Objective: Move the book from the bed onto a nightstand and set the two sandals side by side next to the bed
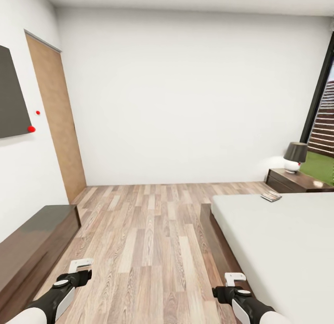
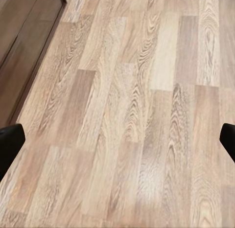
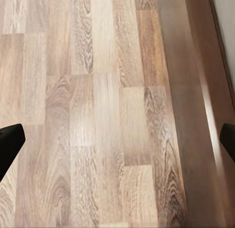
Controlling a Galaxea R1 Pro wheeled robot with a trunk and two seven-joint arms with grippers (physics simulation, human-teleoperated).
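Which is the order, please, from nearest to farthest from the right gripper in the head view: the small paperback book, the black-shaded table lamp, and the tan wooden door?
1. The small paperback book, on the light-grey mattress's far corner, ahead of the right gripper.
2. The black-shaded table lamp, on the dark wooden nightstand beyond the book.
3. The tan wooden door, across the room on the left wall.

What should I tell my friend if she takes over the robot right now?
Left gripper: open, holding nothing, over the wood floor.
Right gripper: open, holding nothing, over the floor by the bed frame.
Book: lying on the bed, at its far corner near the nightstand with the lamp.
Sandals: not spotted yet.
Done: nothing.
Left: put the book on the nightstand, find both sandals, set them side by side next to the bed.
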